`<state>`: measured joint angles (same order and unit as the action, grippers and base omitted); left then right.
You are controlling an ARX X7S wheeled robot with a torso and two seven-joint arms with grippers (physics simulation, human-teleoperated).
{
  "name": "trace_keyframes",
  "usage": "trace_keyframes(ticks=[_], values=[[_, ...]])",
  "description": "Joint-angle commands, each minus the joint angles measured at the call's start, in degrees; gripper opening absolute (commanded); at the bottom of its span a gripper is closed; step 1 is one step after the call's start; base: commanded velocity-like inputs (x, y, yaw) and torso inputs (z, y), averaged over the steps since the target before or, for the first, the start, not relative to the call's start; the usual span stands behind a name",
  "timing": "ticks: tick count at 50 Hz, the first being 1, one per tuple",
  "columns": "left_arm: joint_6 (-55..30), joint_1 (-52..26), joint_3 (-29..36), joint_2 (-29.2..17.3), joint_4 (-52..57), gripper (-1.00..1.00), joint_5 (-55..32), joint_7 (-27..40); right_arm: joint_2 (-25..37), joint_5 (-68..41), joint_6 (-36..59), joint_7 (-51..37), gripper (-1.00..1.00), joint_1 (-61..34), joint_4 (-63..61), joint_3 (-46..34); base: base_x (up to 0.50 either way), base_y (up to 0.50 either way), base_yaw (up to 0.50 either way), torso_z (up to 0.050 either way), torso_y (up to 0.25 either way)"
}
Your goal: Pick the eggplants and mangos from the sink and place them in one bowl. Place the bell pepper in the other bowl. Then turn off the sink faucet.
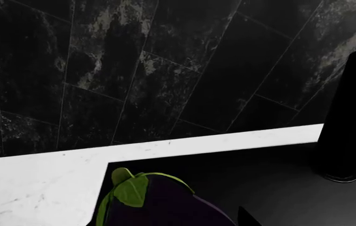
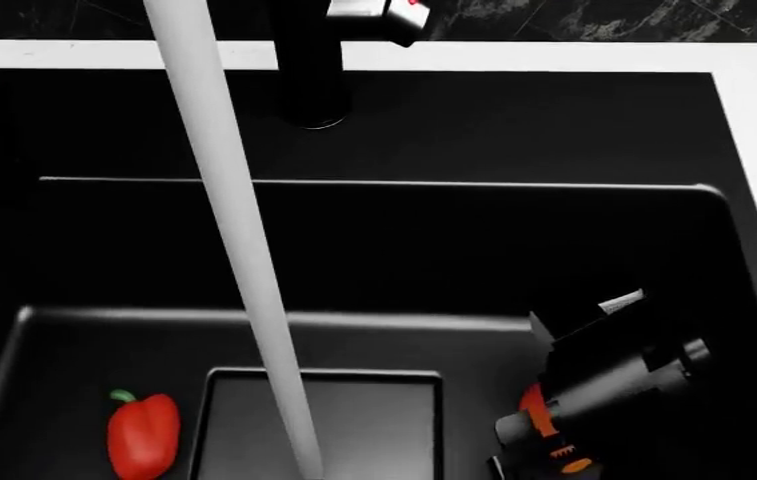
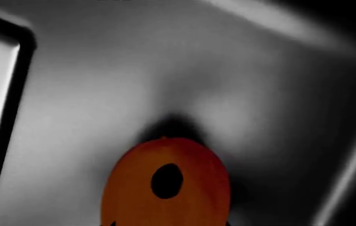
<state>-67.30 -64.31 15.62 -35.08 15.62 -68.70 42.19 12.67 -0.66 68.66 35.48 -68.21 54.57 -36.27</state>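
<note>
Here, left jaws' state unclear beside eggplant (image 1: 165, 202); right jaws unclear over mango (image 3: 165, 186).

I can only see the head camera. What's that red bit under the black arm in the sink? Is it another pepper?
Observer: No. The right wrist view shows a smooth orange-red mango just below that camera, with the sink floor behind it.
Operator: And the purple bit at the edge?
Observer: The left wrist view shows an eggplant close under that camera, by the white counter.
Operator: Is the tap near it?
Observer: No, the faucet's black post stands well to the right of it.
</note>
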Motion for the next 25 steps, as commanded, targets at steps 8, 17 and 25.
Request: trace_keyframes(ticks=[8, 17, 25], values=[[0.21, -0.19, -1.86, 0.11, 0.31, -1.0, -1.18, -11.52, 0.27, 3.21, 1.8, 0.77, -1.0, -1.18, -10.04, -0.19, 0.0, 0.0, 0.0, 0.0, 0.0], [0.78, -0.22, -1.45, -0.12, -0.28, -1.0, -0.59, -12.08, 0.63, 2.74, 6.3, 4.49, -1.0, -3.25, -18.06, -3.01, 0.0, 0.0, 0.0, 0.0, 0.0], [1.09, -0.09, -1.31, -0.01, -0.38, -1.0, -0.63, -12.0, 1.27, 1.11, 13.83, 8.36, -1.0, -5.14, -28.06, -4.87, 0.0, 0.0, 0.0, 0.0, 0.0]])
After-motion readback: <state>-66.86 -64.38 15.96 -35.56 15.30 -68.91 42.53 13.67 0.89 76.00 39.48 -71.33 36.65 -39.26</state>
